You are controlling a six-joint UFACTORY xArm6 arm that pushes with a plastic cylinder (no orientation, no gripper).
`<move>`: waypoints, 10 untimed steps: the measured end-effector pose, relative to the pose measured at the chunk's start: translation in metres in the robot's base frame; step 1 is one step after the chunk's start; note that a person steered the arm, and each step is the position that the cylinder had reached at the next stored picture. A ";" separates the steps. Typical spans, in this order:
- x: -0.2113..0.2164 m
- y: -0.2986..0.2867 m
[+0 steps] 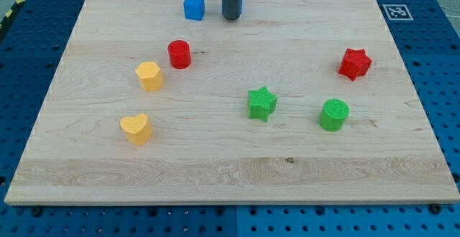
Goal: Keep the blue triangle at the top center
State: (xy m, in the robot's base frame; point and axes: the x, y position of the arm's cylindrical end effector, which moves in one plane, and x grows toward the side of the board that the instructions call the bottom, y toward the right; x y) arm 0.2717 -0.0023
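A wooden board (230, 172) is seen on a blue pegboard table (438, 64), and my tip (230, 19) is set down near the board's top edge, about midway across. The rod is one plain dark piece: nothing is spread, pressed together or pinched.

A green cylinder (333, 115) is placed well below my tip and to the view's right. A green star (261, 103) is found well below it, slightly to the right. A red star (354, 63) is seen far to the right and somewhat lower. A yellow heart (135, 128) is set far below and to the left, with a yellow hexagon (149, 75) nearer above it. A red cylinder (179, 54) is found below-left, fairly near. A blue cube (194, 7) is placed just left of my tip, apart from it.

Only a blue sliver (240, 6) is shown at the rod's right side; its shape, and whether it is touched, cannot be told.
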 end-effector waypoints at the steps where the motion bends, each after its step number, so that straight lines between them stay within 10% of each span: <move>1: 0.029 -0.017; 10: 0.021 -0.224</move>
State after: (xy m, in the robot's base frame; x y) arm 0.2927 -0.2260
